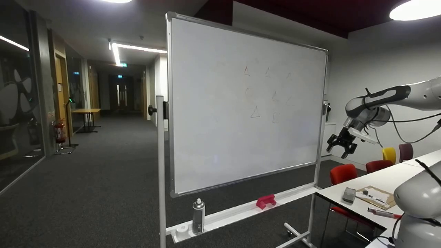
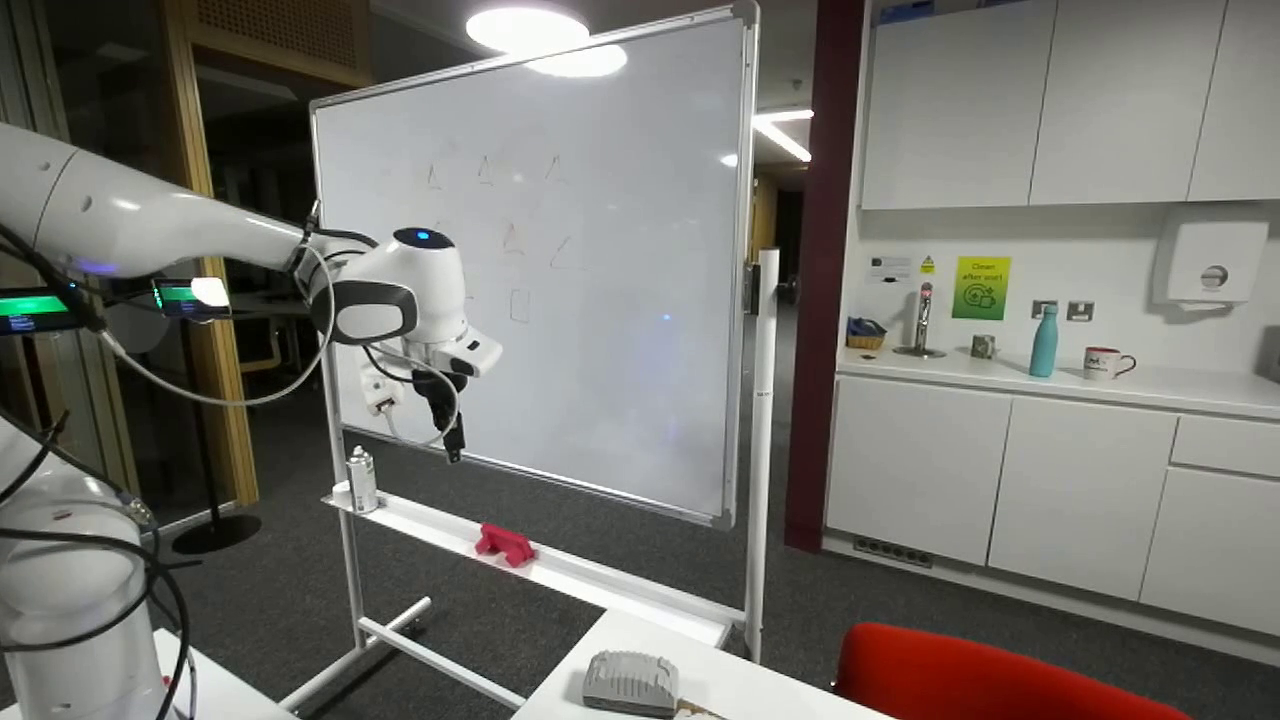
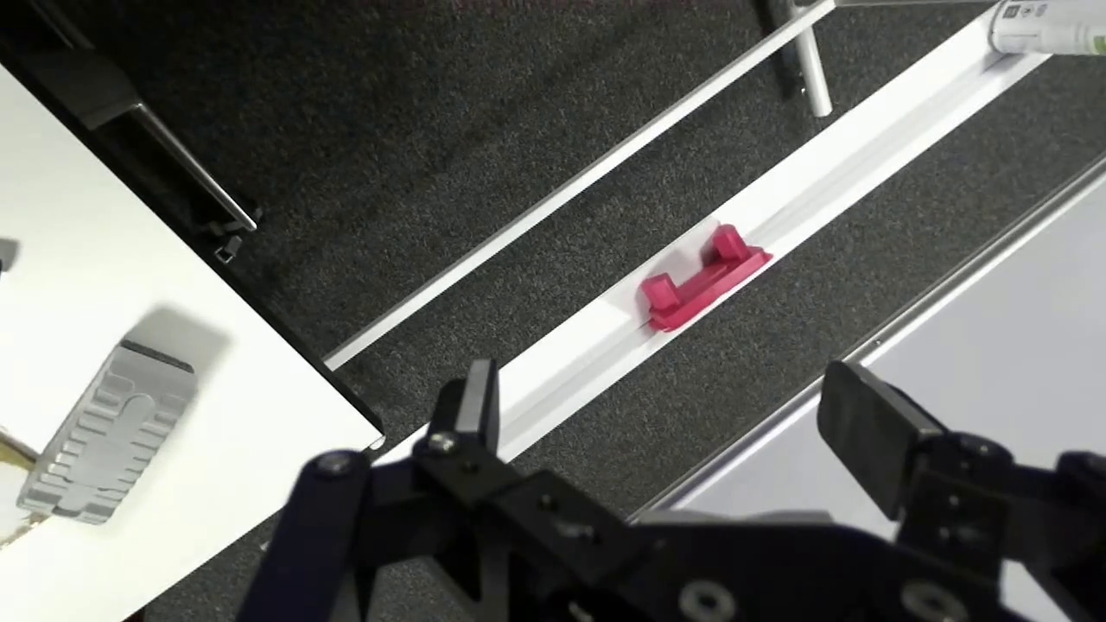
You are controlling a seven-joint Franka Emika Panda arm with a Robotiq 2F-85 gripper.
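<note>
Spread, empty, near whiteboard [image 2: 640,390]: gripper [image 3: 659,389]. Laid along edge of ledge [image 3: 864,144], likely kept handy: red bracket [image 3: 711,290]. Near desk [image 3: 259,432] corner: grey block [image 3: 111,436].

White tray [image 3: 812,186] — red pronged piece [image 3: 710,291], spray can [image 1: 198,218]

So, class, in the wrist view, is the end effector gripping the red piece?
No, the end effector stands open; the red piece rests on the white ledge.

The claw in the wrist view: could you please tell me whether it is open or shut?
The claw is open: in the wrist view its two fingers stand wide apart, with nothing gripped.
</note>
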